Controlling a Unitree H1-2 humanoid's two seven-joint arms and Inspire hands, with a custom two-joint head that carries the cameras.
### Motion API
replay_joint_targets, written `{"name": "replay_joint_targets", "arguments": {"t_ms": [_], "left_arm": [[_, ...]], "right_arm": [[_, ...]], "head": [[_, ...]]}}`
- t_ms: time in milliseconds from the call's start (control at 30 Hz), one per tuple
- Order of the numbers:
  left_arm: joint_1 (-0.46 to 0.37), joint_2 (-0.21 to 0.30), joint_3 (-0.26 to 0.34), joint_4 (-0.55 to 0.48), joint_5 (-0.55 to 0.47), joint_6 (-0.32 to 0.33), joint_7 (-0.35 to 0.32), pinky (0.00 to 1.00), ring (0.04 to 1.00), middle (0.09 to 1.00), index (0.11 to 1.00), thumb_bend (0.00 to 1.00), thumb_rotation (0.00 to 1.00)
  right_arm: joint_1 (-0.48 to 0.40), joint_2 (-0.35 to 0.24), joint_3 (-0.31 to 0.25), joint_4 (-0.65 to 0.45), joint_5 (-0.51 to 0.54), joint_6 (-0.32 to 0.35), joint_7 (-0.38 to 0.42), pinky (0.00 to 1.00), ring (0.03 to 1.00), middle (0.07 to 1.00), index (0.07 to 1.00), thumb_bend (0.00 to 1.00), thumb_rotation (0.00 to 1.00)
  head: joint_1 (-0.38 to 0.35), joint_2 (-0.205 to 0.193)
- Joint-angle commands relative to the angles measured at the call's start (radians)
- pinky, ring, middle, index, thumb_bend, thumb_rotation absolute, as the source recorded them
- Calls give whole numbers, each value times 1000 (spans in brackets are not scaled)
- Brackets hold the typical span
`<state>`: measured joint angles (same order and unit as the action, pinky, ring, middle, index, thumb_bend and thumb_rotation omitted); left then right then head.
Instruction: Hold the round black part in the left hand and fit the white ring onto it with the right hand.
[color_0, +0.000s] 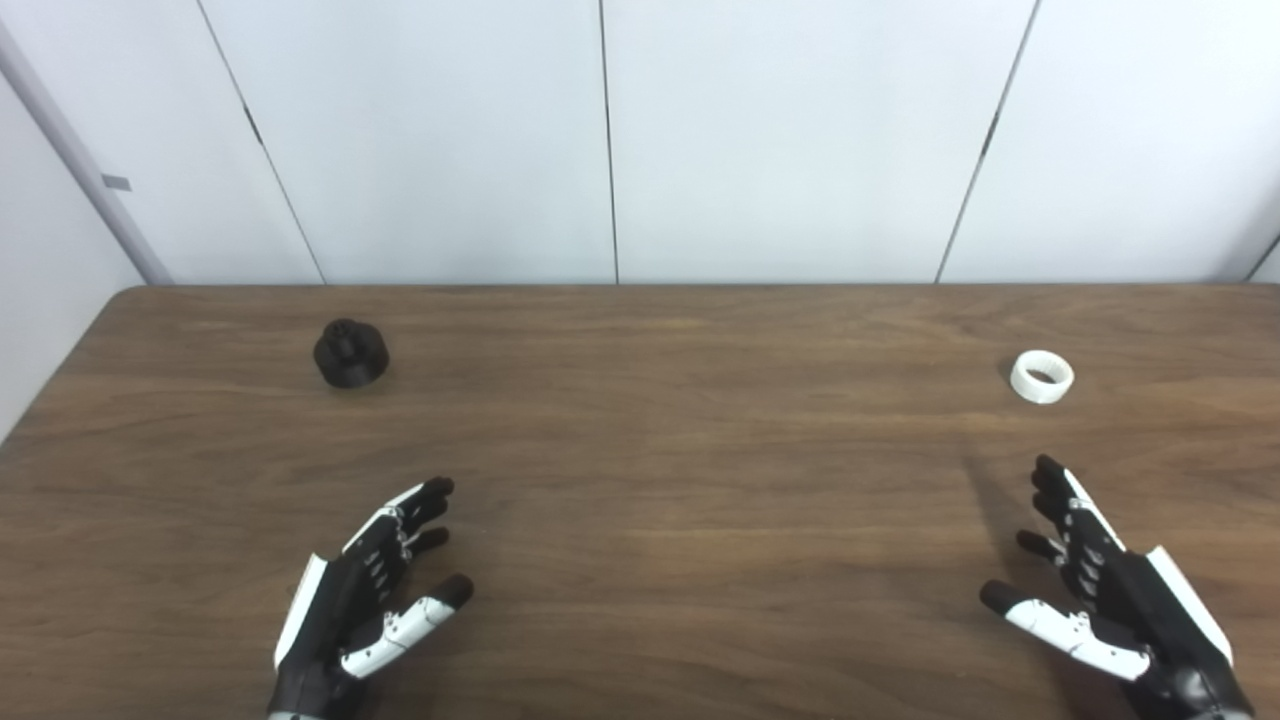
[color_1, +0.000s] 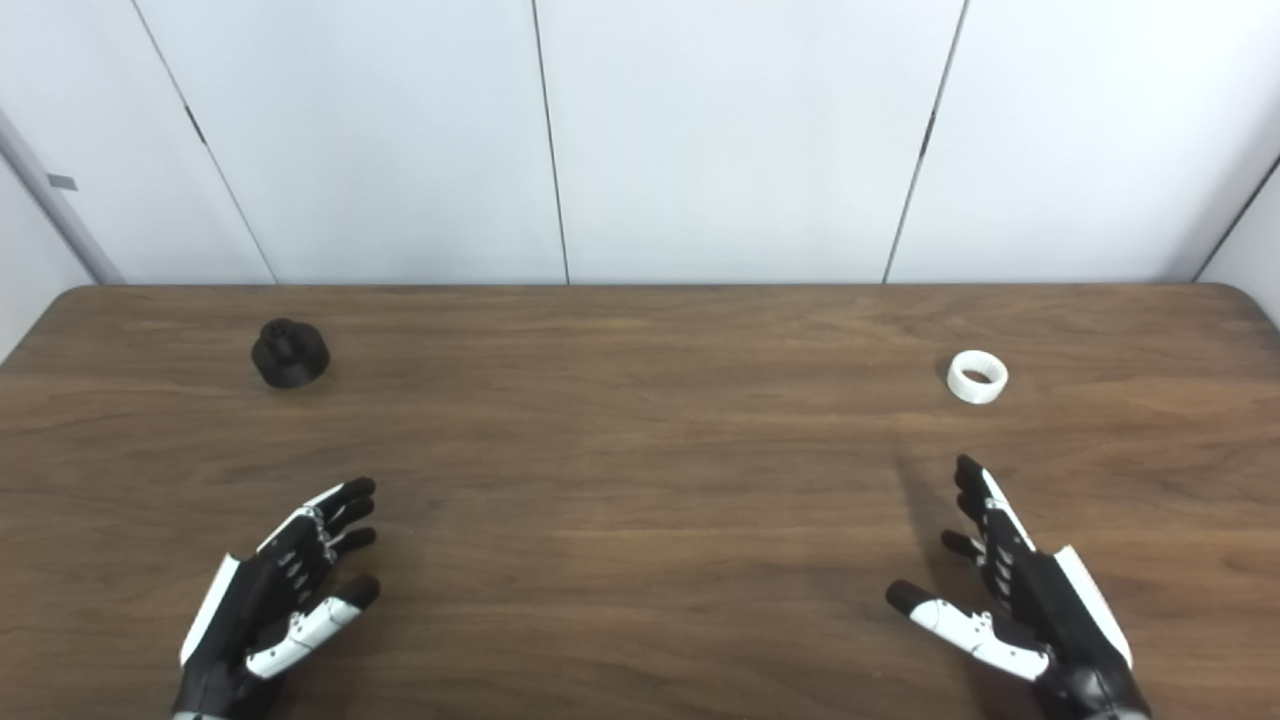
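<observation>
The round black part (color_0: 350, 353) stands on the wooden table (color_0: 640, 470) at the far left, with a small knob on its top. The white ring (color_0: 1042, 376) lies flat at the far right. My left hand (color_0: 365, 600) hovers near the front edge, well short of the black part, open with fingers spread and nothing in it. My right hand (color_0: 1110, 590) is also open and empty near the front right, with its fingertips a short way in front of the ring.
White wall panels (color_0: 620, 140) rise directly behind the table's far edge. The table's left edge slants in at the left of the picture. Bare wood lies between the two hands and between the two parts.
</observation>
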<state>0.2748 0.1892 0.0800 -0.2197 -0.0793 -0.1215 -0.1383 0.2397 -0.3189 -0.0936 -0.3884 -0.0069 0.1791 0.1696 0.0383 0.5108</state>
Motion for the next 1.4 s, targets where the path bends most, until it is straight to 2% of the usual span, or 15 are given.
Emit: {"name": "replay_joint_targets", "arguments": {"t_ms": [0,233,400,433,533,633,800,933,1100,1233,1367], "left_arm": [[16,15,8,9,24,21,11,843,904,918,831,867,429],[17,16,9,5,32,24,13,833,900,913,825,889,441],[16,0,16,9,28,14,24,857,916,920,805,912,371],[16,-4,17,11,43,-8,31,861,920,921,800,915,366],[12,-16,30,0,155,-69,80,909,954,948,758,885,340],[-3,-22,56,-13,268,-102,137,978,986,967,733,834,336],[-25,-15,102,-51,481,-84,230,1000,1000,999,706,870,417],[-54,11,147,-116,571,-23,252,1000,1000,1000,719,917,395],[-89,40,204,-202,624,78,231,1000,1000,1000,770,991,465],[-122,67,241,-264,660,197,195,1000,1000,1000,811,1000,519],[-177,115,268,-293,696,351,131,1000,1000,1000,843,1000,507]], "right_arm": [[1,-6,2,-9,-11,-13,-2,942,987,1000,999,611,407],[2,-4,1,-6,-2,-15,1,958,998,1000,1000,613,410],[1,-4,1,2,-4,-23,-2,948,991,1000,1000,593,396],[0,-4,1,3,-2,-23,-2,946,989,1000,1000,593,397],[-4,-5,-1,6,12,-21,2,962,999,1000,1000,581,372],[-8,-6,-2,11,19,-13,4,981,1000,1000,1000,598,385],[-11,-8,-1,13,15,-5,0,976,1000,1000,1000,619,407],[-13,-9,-1,20,19,-12,1,976,1000,1000,1000,620,412],[-14,-11,-5,27,29,-11,2,983,1000,1000,1000,624,424],[-19,-17,-11,38,54,-6,10,999,1000,1000,1000,648,440],[-24,-25,-16,50,60,-11,13,999,1000,1000,1000,635,439]], "head": [[3,0],[7,-1],[13,-6],[15,-7],[25,-9],[34,-15],[49,-20],[55,-23],[84,-31],[114,-39],[147,-47]]}}
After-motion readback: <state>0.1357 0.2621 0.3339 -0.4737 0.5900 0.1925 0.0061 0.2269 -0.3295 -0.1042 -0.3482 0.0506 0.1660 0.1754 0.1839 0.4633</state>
